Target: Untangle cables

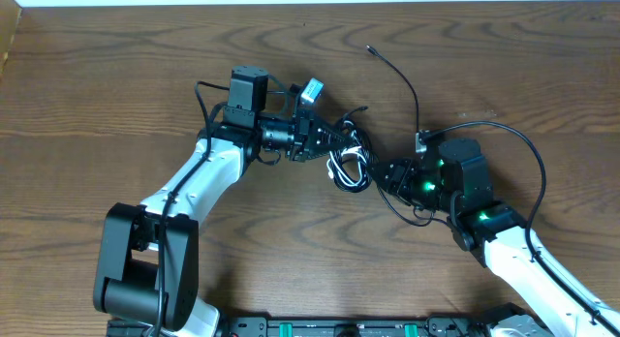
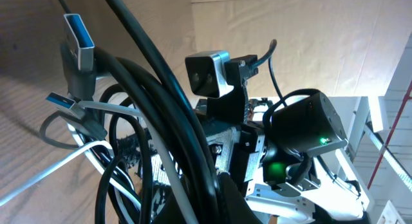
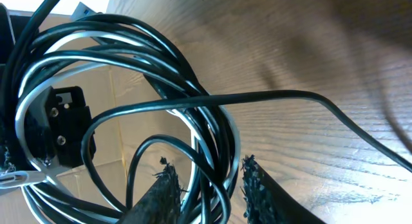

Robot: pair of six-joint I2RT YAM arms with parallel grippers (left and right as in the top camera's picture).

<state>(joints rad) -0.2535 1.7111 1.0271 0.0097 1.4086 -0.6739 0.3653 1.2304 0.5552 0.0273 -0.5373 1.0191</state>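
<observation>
The cables [image 1: 349, 166] form a small tangled bundle of black and white loops between my two grippers at the table's middle. One black strand runs up to a small plug end [image 1: 371, 50]. My left gripper [image 1: 332, 143] is shut on the cables [image 2: 161, 121], whose black and white strands rise from its jaws. A blue-tipped plug [image 2: 78, 37] sticks up at the top left. My right gripper [image 3: 206, 171] stands open with several loops of the cables [image 3: 212, 127] passing loosely between its fingers [image 3: 166, 195], one black strand trailing off right across the wood.
The wooden table [image 1: 116, 76] carries both arms. A thick black wire [image 1: 528, 148] arches over the right arm. The right arm's camera [image 2: 207, 73] and green-lit wrist [image 2: 302, 130] sit close in front of my left gripper.
</observation>
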